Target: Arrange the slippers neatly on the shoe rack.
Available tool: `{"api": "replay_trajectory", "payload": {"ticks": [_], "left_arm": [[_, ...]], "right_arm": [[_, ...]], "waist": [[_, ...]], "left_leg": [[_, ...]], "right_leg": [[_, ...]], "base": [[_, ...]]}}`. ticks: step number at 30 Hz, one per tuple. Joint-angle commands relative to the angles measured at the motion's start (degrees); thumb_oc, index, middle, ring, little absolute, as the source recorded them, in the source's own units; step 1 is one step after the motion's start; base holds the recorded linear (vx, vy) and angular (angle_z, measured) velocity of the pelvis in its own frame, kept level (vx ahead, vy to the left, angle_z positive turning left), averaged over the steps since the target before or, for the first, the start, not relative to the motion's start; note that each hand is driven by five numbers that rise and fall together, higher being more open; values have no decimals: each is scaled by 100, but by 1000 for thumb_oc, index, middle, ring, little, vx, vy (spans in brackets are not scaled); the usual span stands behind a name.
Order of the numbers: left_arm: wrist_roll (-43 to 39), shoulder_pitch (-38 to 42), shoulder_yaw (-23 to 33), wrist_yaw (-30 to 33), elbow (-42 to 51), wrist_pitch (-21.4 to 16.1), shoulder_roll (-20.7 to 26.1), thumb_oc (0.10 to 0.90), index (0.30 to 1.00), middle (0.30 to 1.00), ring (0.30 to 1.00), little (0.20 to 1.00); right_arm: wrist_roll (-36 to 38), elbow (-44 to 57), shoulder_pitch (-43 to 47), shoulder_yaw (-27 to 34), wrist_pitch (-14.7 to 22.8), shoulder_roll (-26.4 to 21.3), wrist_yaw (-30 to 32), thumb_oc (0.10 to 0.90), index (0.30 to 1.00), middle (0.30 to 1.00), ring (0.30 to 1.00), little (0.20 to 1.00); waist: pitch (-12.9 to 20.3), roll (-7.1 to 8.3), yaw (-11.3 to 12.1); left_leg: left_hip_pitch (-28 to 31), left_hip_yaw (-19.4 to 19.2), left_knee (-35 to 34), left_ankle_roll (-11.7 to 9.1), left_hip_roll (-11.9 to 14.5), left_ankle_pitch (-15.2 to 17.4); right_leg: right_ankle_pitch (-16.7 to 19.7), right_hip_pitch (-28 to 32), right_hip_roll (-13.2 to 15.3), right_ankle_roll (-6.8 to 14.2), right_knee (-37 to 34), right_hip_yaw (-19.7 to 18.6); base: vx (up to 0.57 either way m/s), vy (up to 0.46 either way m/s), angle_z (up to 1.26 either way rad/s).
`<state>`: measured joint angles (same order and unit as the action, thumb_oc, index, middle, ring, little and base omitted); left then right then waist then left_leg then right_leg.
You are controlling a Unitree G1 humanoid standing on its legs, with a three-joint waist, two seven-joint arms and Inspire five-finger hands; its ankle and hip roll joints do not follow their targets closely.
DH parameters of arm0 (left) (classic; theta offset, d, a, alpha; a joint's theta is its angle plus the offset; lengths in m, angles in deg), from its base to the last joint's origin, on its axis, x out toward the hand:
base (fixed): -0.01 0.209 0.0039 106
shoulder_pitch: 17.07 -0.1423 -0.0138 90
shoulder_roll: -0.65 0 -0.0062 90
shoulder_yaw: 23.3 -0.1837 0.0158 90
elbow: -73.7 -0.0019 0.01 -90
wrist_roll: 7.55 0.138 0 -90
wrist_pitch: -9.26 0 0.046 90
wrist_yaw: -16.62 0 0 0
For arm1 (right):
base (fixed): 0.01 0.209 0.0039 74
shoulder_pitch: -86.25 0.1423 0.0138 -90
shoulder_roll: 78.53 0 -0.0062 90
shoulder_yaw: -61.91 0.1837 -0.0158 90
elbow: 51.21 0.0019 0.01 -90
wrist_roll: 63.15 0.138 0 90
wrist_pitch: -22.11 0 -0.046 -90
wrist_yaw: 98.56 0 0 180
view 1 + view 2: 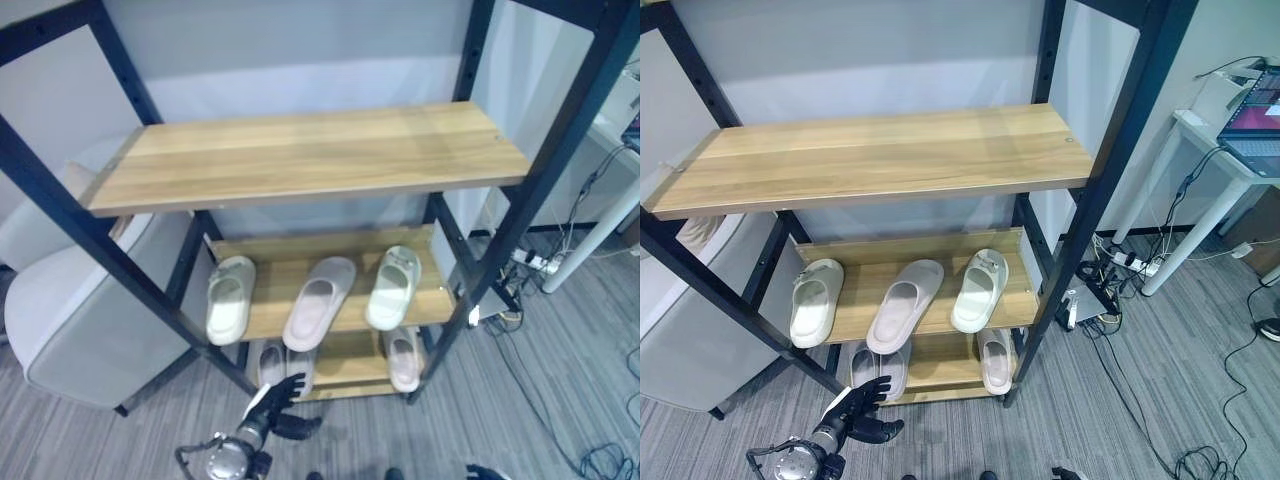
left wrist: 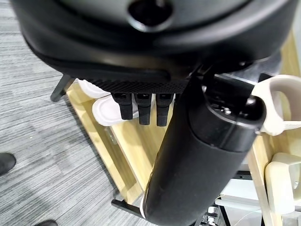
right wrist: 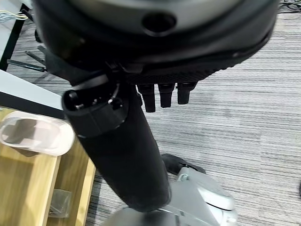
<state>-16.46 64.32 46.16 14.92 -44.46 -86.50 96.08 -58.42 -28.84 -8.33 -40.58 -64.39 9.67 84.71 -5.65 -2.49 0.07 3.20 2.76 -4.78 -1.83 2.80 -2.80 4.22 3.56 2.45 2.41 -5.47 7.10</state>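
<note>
The shoe rack [image 1: 300,155] has a black frame and wooden shelves; its top shelf is bare. On the middle shelf lie a pale green slipper [image 1: 230,298], a pinkish slipper [image 1: 318,302] and a cream slipper [image 1: 393,287], toes pointing to the back. On the bottom shelf lie a pinkish slipper [image 1: 270,362] and another slipper [image 1: 404,358]. My left hand [image 1: 268,405] hangs open and holds nothing, low in front of the bottom shelf's left slipper [image 2: 106,110]. My right hand [image 3: 162,96] is open over the grey floor, beside the rack's bottom corner, holding nothing.
A light grey padded chair [image 1: 80,330] stands against the rack's left side. A white desk [image 1: 1215,150] with a laptop [image 1: 1255,120] is at the right, with a power strip [image 1: 535,262] and cables on the floor beneath. Grey floor lies in front of the rack.
</note>
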Motion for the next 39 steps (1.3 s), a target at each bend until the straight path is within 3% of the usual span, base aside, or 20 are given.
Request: {"api": "replay_trajectory", "payload": {"ticks": [1,10,19,30,39], "left_arm": [[-235,392,255,13,661,-334,144,800,900,900,900,900],[-240,-8,721,-25,1619,-435,506,800,900,900,900,900],[-508,-360,1158,-15,2158,-533,552,800,900,900,900,900],[-1454,-547,1495,-139,3157,-619,364,800,900,900,900,900],[-1329,-72,1375,114,3485,-691,271,800,900,900,900,900]], "right_arm": [[25,4,188,-5,104,-129,84,800,900,900,900,900],[-146,134,187,69,99,-275,61,800,900,900,900,900],[-215,206,165,76,108,-335,60,800,900,900,900,900],[-203,173,112,126,121,-393,47,800,900,900,900,900],[-112,47,111,100,124,-332,73,800,900,900,900,900]], "waist": [[39,234,-42],[-87,78,5],[-151,-38,106],[-190,-23,176],[-180,-10,81]], "left_leg": [[-77,-125,89,-84,-176,198],[-181,-83,122,-166,-97,49],[-276,32,216,-250,-41,-101],[-319,143,329,-296,-6,-70],[-240,101,312,-292,9,-86]], "right_leg": [[-703,197,27,229,119,-235],[-743,136,3,188,139,-115],[-808,230,-42,125,128,112],[-917,370,-99,84,83,196],[-870,411,-124,66,85,170]], "base": [[0,0,0],[-26,-11,2],[-30,-29,9],[-11,-33,8],[-4,-2,0]]}}
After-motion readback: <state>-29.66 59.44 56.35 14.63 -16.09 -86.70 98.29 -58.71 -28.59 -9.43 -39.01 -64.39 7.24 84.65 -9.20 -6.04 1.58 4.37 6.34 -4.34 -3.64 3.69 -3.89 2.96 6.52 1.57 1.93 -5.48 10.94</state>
